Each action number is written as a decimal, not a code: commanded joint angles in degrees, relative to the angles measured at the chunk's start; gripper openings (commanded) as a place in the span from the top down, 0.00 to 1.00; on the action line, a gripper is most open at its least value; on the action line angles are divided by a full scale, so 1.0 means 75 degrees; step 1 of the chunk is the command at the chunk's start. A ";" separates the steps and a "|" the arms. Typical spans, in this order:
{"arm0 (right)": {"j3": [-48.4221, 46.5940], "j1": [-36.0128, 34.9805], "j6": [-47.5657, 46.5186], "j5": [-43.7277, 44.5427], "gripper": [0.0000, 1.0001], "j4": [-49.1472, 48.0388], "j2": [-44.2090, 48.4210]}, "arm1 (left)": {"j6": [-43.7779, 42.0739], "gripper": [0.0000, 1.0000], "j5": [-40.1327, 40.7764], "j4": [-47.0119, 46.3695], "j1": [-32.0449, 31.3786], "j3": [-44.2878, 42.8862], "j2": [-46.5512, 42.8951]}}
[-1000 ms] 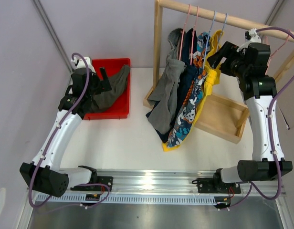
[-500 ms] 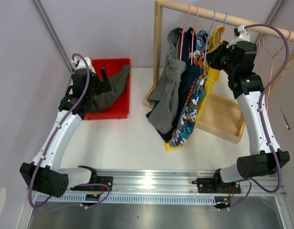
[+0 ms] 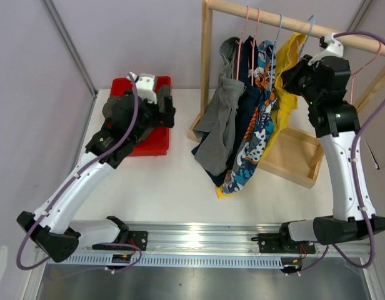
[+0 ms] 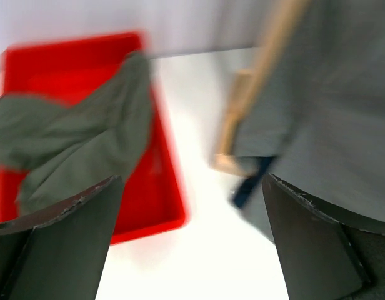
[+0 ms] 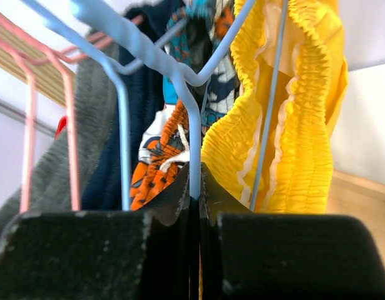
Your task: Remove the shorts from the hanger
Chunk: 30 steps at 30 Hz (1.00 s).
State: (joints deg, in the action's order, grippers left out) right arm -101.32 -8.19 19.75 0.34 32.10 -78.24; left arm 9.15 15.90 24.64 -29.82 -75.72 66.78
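Note:
Several shorts hang on the wooden rack's rail point(image 3: 267, 19): grey point(image 3: 217, 119), navy point(image 3: 244, 94), cartoon print point(image 3: 252, 144) and bright yellow point(image 3: 286, 106). My right gripper point(image 3: 297, 74) is shut on the light blue wire hanger point(image 5: 155, 56) that carries the yellow shorts point(image 5: 305, 125), pinching its vertical wire at the jaws point(image 5: 194, 187). That hanger point(image 3: 310, 25) tilts right at the rail. Dark olive shorts point(image 4: 74, 144) lie in the red bin point(image 4: 161, 206). My left gripper point(image 3: 167, 106) stands open and empty point(image 4: 192, 194) between the bin and the rack; its view is blurred.
The rack's upright post point(image 3: 207, 62) and wooden base tray point(image 3: 292, 156) stand at the back right. Pink hangers point(image 3: 249, 31) carry the grey and navy pairs. An empty pink hanger point(image 3: 361, 62) hangs behind my right arm. The red bin point(image 3: 149, 147) sits at the back left.
My right gripper closed on the blue hanger and pulled it with the yellow shorts up and to the right. My left arm swung right, away from the olive shorts in the bin.

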 commanded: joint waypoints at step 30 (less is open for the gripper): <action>-0.0109 -0.0034 0.0648 -0.0232 1.00 0.0923 0.2322 | 0.0011 0.01 -0.2191 -0.4269 -0.5973 -0.2232 0.3669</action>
State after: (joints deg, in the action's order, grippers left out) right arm -101.82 -8.25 23.94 0.67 42.68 -63.96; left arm 8.05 -1.58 -0.45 -74.41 -91.22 94.21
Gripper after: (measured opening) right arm 0.047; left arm 0.994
